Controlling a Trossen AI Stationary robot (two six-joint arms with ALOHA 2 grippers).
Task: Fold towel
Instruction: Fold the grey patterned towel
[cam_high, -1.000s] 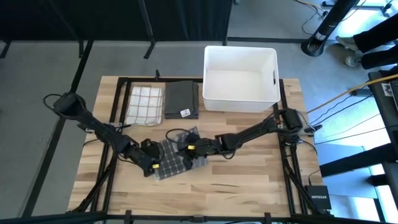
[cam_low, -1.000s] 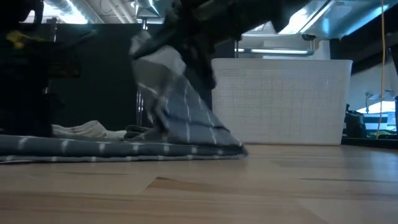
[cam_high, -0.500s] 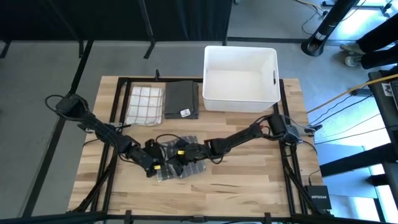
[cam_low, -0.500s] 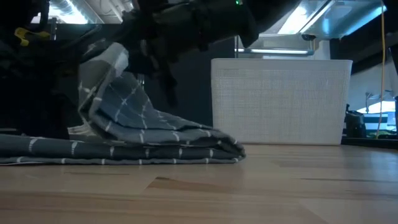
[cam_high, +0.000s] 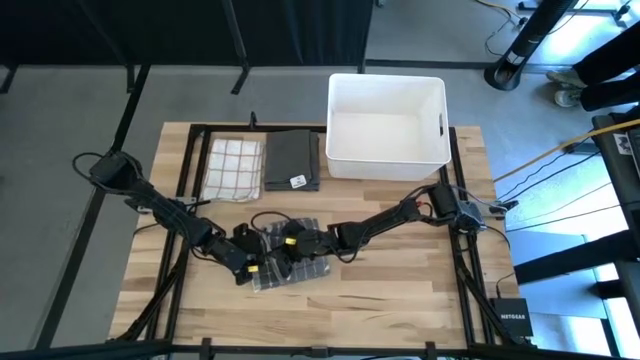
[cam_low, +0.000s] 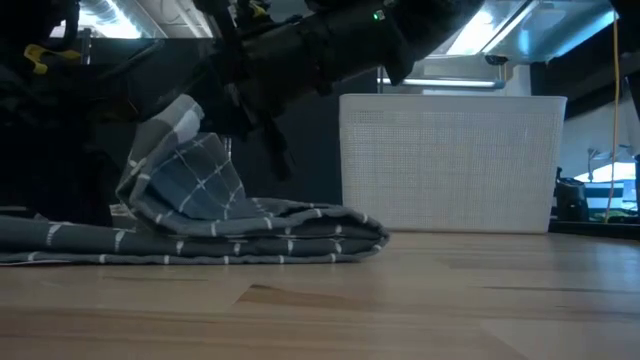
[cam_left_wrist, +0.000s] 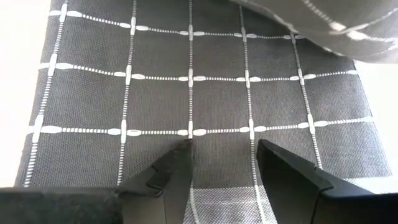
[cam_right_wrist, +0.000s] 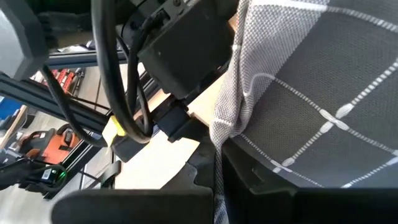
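High view placed the dark grey cloth towel with thin white check lines (cam_high: 290, 262) at about seven o'clock from the table's middle, on the pale wooden slatted table (cam_high: 400, 290), well apart from the white rectangular plastic bin (cam_high: 387, 118) at one o'clock. Met over that towel: left gripper (cam_high: 255, 268) at its nine o'clock edge, right gripper (cam_high: 287, 248) at its nine o'clock side.

Left wrist view showed the left fingers spread and released, lying flat on the checked weave, pinning rather than gripping. Right wrist view showed the right fingers clenched on a towel edge, its pale hem bunched against the pads.

Low view showed most of the towel already flat in two layers, with only the held flap (cam_low: 180, 165) raised and drooping toward the lower layer. Judged as the first fold nearly closed but not laid down. Left to do, by that reading: lower and let go of the flap, smooth it, probably fold once more to match the neighbours, then clear both arms.

Already folded and parked at eleven o'clock: a cream towel with brown checks (cam_high: 234, 168) just beside a plain charcoal folded cloth (cam_high: 292, 160).
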